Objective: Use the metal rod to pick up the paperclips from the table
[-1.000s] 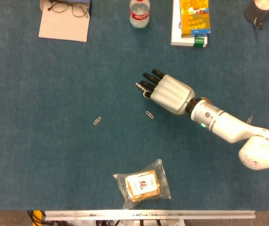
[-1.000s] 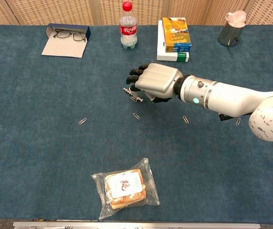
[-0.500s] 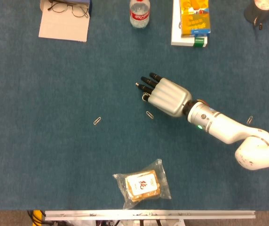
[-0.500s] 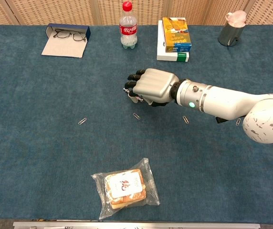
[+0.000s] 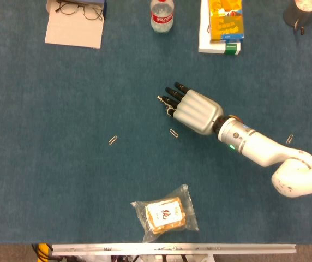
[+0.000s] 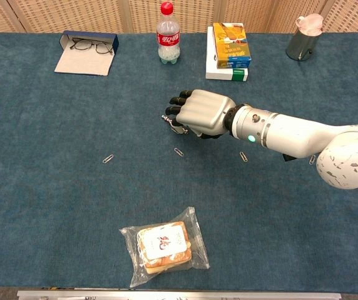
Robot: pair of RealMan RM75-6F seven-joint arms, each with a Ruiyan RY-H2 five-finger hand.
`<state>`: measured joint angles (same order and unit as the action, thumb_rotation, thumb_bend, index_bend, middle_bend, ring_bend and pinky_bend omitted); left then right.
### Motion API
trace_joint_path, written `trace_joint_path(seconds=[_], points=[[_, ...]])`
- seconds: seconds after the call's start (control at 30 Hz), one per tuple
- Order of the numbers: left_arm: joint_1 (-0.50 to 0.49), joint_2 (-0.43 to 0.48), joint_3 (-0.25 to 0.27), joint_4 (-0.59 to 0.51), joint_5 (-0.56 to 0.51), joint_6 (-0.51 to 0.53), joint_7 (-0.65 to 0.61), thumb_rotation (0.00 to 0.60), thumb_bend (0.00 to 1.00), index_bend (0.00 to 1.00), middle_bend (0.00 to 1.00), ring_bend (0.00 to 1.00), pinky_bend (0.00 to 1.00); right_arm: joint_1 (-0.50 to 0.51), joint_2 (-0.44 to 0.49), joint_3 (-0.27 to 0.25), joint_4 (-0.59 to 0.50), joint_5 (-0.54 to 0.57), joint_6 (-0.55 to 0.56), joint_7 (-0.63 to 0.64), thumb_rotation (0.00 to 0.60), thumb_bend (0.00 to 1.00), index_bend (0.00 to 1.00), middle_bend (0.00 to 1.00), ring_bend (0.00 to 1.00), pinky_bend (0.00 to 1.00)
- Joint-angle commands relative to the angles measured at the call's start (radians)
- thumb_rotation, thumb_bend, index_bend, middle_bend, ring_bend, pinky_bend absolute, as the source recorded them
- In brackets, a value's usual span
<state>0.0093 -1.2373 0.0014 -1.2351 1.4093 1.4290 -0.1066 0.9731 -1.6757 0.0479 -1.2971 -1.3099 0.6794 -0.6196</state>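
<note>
— What lies toward the tabletop's left edge?
— A lone paperclip. Mid-table a second paperclip lies below the right hand.
— And that hand?
— Its fingers are at the metal rod, whose tip juts left with a clip lying beside it.
— Further right?
— Two more paperclips, the last toward the right edge.
</note>
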Motion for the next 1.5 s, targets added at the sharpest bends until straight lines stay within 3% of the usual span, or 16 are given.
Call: trace_joint_path(seconds=[0.03, 0.53, 0.97, 1.5], points=[[0.001, 0.001, -0.001, -0.001, 0.002, -0.001, -0.001, 0.600, 0.35, 0.26, 0.00, 0.00, 0.09, 0.000, -0.003, -0.003, 0.004, 0.015, 0.003, -0.019, 0.600, 1.00, 0.38, 0.12, 0.00, 0.10], [0.004, -0.001, -0.004, 0.007, 0.004, -0.007, -0.012, 0.600, 0.35, 0.26, 0.00, 0.00, 0.09, -0.014, 0.009, 0.003, 0.004, 0.084, 0.058, -0.100, 0.600, 1.00, 0.38, 0.12, 0.00, 0.10], [0.007, -0.001, -0.008, 0.005, 0.002, -0.009, -0.017, 0.600, 0.35, 0.26, 0.00, 0.00, 0.09, -0.009, 0.016, -0.019, -0.042, 0.074, 0.050, -0.094, 0.600, 1.00, 0.38, 0.12, 0.00, 0.10], [0.007, 0.001, -0.010, 0.007, 0.006, -0.013, -0.020, 0.600, 0.35, 0.26, 0.00, 0.00, 0.09, 0.002, -0.019, -0.012, 0.026, 0.120, 0.051, -0.121, 0.600, 1.00, 0.39, 0.12, 0.00, 0.10]])
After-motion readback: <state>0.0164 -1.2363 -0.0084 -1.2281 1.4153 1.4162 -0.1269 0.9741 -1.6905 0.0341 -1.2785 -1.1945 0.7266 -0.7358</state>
